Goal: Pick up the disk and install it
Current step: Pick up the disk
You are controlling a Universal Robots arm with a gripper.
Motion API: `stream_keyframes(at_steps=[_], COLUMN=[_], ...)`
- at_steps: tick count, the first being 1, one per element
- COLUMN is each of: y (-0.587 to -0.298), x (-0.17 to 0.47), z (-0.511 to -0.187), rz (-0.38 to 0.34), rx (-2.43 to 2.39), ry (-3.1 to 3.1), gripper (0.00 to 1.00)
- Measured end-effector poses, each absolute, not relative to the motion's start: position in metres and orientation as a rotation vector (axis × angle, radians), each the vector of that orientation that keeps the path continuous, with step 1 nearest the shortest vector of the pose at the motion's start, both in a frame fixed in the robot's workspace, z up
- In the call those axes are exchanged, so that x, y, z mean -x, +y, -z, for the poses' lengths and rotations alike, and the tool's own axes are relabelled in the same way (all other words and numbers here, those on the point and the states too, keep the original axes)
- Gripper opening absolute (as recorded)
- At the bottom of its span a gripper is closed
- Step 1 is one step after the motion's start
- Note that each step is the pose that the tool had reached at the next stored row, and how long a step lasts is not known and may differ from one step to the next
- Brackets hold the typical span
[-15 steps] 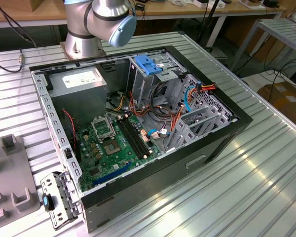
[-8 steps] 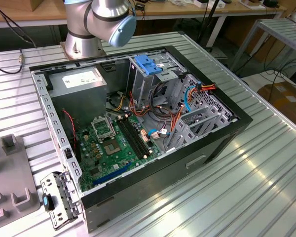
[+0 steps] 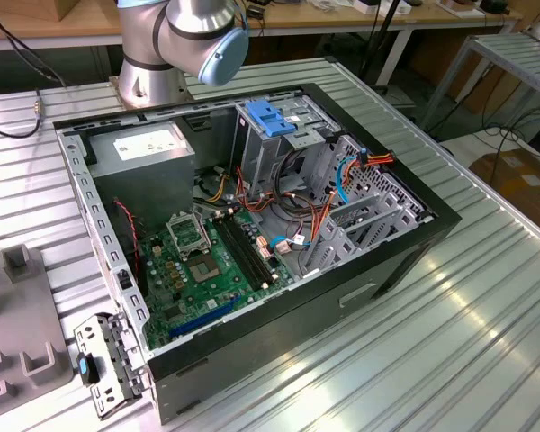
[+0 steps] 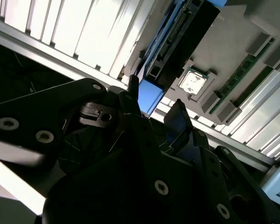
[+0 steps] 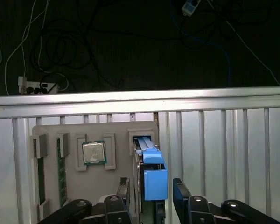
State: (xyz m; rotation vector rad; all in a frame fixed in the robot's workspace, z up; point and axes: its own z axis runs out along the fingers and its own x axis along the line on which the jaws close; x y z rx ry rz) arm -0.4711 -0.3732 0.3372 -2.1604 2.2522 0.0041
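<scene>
The disk (image 5: 154,177) stands on edge in a slot of a grey holder plate (image 5: 116,186), its blue side rail facing the camera. My gripper (image 5: 151,193) is open, with one black finger on each side of the disk and a small gap to each. In the second wrist view the disk (image 4: 175,39) runs away from the gripper (image 4: 155,100), its blue rail end lying between the two fingertips. The open computer case (image 3: 414,238) lies on the slatted aluminium table, and the arm's base (image 3: 175,45) stands behind it.
The holder plate also carries a processor chip (image 5: 94,152) and a memory stick (image 5: 61,172). Inside the case are a grey power-supply box (image 3: 153,148), a metal drive cage with a blue latch (image 3: 270,117), loose cables and the motherboard (image 3: 202,261).
</scene>
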Motion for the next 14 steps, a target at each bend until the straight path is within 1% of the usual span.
stream_keyframes(at_steps=[8,14], y=[-0.373,-0.373], x=[0.471,0.471], z=[-0.335,-0.323], rz=[-0.005,-0.015], rx=[2.162,2.167], ry=[2.251,2.256], gripper=[0.5,0.5])
